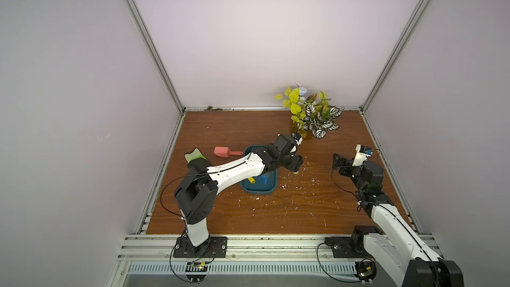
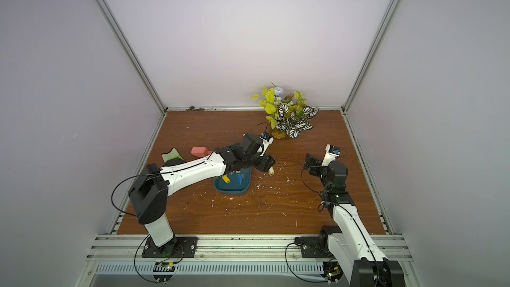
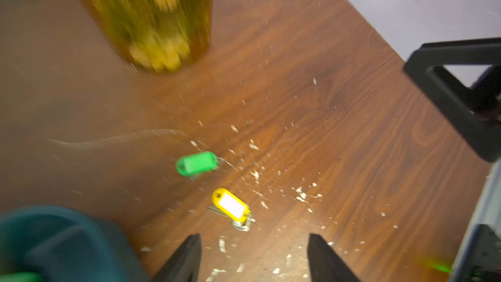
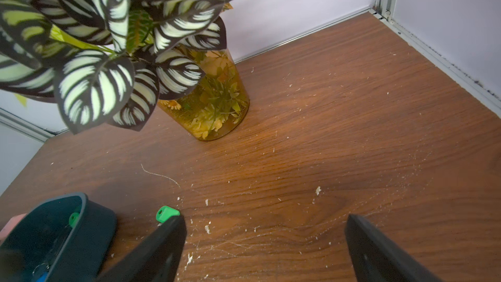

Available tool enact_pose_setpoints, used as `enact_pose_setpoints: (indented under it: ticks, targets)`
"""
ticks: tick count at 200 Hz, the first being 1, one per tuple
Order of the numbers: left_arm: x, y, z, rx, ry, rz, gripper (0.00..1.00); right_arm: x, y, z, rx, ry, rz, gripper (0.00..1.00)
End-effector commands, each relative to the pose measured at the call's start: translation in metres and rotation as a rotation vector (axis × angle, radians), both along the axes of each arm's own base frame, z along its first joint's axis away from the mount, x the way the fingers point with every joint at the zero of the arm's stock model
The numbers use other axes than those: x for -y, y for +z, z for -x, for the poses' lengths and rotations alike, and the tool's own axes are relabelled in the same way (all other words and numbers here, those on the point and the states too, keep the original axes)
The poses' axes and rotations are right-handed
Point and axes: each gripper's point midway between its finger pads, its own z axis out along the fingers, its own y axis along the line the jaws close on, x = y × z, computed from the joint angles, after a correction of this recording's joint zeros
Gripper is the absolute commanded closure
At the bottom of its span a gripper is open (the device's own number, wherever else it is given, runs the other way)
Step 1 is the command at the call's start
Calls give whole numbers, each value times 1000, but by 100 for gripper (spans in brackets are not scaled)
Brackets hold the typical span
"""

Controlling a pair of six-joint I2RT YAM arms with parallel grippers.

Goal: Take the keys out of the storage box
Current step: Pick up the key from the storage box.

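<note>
**A:** Step in hand?

**B:** Judging by the layout, set-down of one key outside the storage box (image 1: 259,190). Left pincer (image 3: 253,242) well above the worktop (image 1: 248,211), just beside the box, spread wide, pinching nothing. Right pincer (image 4: 264,221) fully spread too, empty, well apart from the box. Two of the keys out on bare wood: yellow-tagged one (image 3: 230,204) just ahead of the left tips, green-tagged one (image 3: 198,162) a little beyond.

**A:** And inside?

**B:** At least a yellow-tagged key (image 2: 226,179) and a blue-tagged key (image 2: 239,179) on the box floor. Possibly more under the left arm, hard to tell.

**A:** Next move?

**B:** Probably a swing back over the low wall, a drop onto one tag, a pinch across its narrow sides, then a lift clear of the rim.

**A:** Materials?

**B:** Worktop: brown wood-grain laminate, smooth and flat. Box: dark teal plastic, rounded corners, low walls. Tags: glossy oblong plastic with rounded ends, white label window on the yellow one. Keys proper: thin silver metal on small rings, likely to slide or dangle. Smallest: white flecks (image 3: 301,193) scattered over the wood.
</note>
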Motion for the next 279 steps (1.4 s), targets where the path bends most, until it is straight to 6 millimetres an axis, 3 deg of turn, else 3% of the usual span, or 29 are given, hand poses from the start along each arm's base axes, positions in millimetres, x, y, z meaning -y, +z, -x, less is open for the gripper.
enact_pose_setpoints:
  ticks: [1,50,86,135,196,221,279]
  targets:
    - [-26,11,-16,85,84,-52,22,-5,27,-8,51,35,8,1]
    - [-86,43,-42,196,278,-64,0,-21,31,-9,21,136,10,1]
    - [-134,62,-53,267,407,-100,0,-39,31,-13,-5,229,-3,1]
    - [-191,62,-59,232,541,-54,0,-75,40,-19,-25,319,51,1]
    - [-274,49,-54,159,731,57,0,-141,50,-20,-42,487,125,1]
    - [-287,42,-47,117,780,140,0,-167,52,-20,-52,553,138,5]
    - [-294,7,-26,18,837,202,0,-232,46,-24,-157,698,279,17]
